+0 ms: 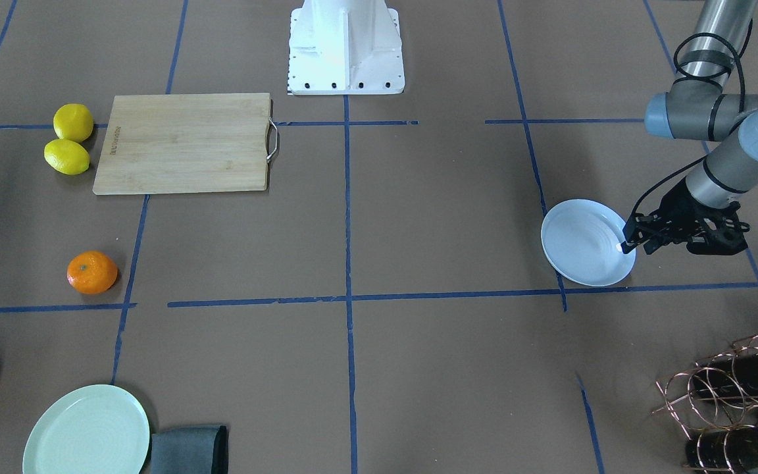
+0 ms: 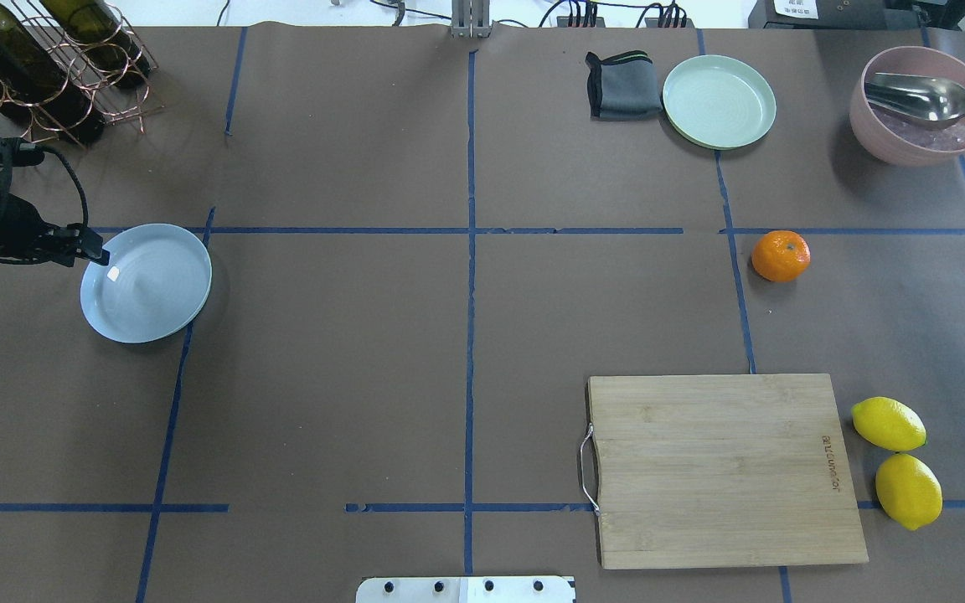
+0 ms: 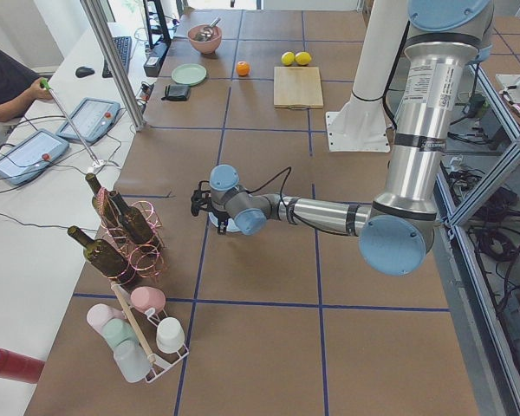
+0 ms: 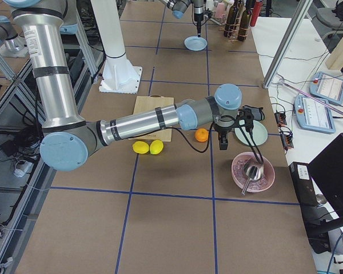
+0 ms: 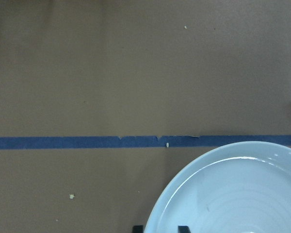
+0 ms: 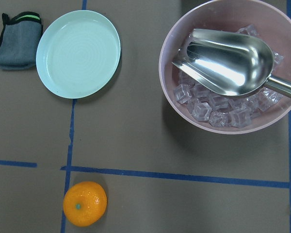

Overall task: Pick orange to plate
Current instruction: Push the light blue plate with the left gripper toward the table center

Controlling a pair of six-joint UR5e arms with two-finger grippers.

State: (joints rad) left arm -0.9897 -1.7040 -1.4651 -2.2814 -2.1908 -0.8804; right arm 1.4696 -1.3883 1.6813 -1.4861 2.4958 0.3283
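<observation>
**Orange to plate: nothing moved yet**

1. left gripper [image 2: 97,253]: at the rim of the plate, on the side away from the cutting board; the wrist view shows its jaws slightly apart, astride the rim.
2. plate [image 2: 156,293]: bare, flat on the counter [image 2: 365,377], well left of the cutting board [image 2: 717,469].
3. orange [image 2: 780,255]: loose on the counter, just beyond the cutting board's far edge.
4. right gripper [image 4: 224,141]: hangs near the orange, beyond the cutting board; jaws wide apart.

Judged status: no step done. Grasp, carry and release all remain.
</observation>
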